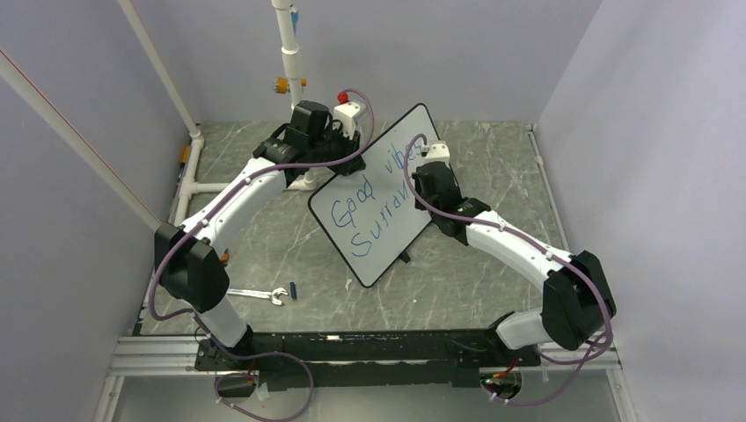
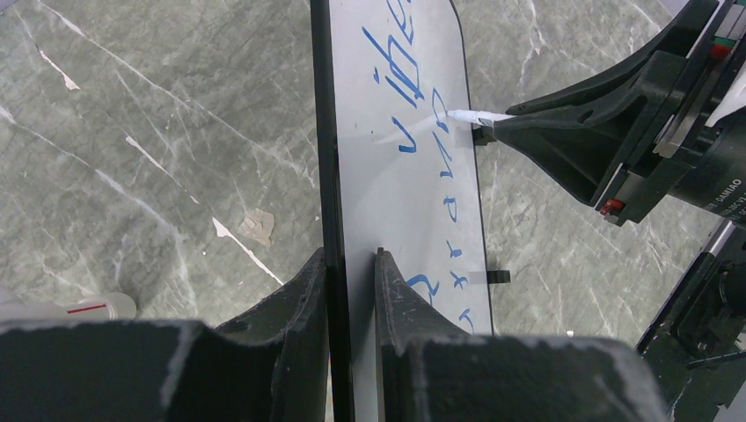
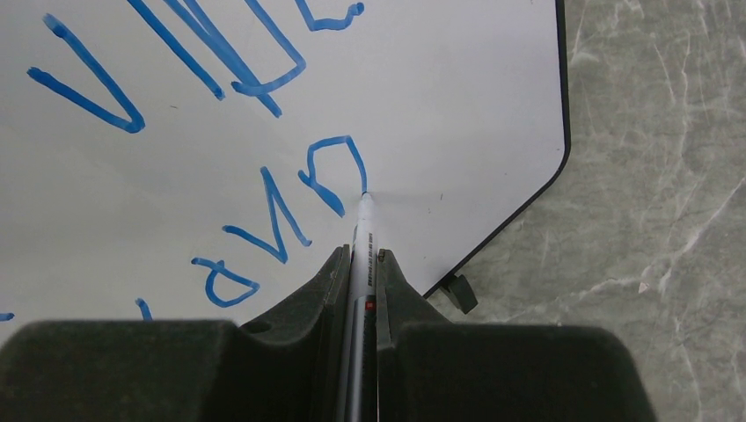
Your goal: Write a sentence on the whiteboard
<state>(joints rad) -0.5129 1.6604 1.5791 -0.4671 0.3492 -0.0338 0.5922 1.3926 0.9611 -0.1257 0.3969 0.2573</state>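
Note:
The whiteboard (image 1: 378, 202) lies tilted in the middle of the table, white with a thin black frame. Blue lettering (image 1: 369, 198) reads "Good vibes" with a second scrawled line under it. My left gripper (image 2: 352, 264) is shut on the board's far edge (image 2: 339, 176), one finger on each face. My right gripper (image 3: 359, 255) is shut on a white marker (image 3: 362, 230), whose tip touches the board (image 3: 457, 114) at the end of the second line (image 3: 334, 167). The marker also shows in the left wrist view (image 2: 475, 115).
A wrench (image 1: 257, 294) and a small blue marker cap (image 1: 292, 290) lie on the table near the left arm's base. A white pipe frame (image 1: 290, 53) stands at the back left. Grey walls close in both sides.

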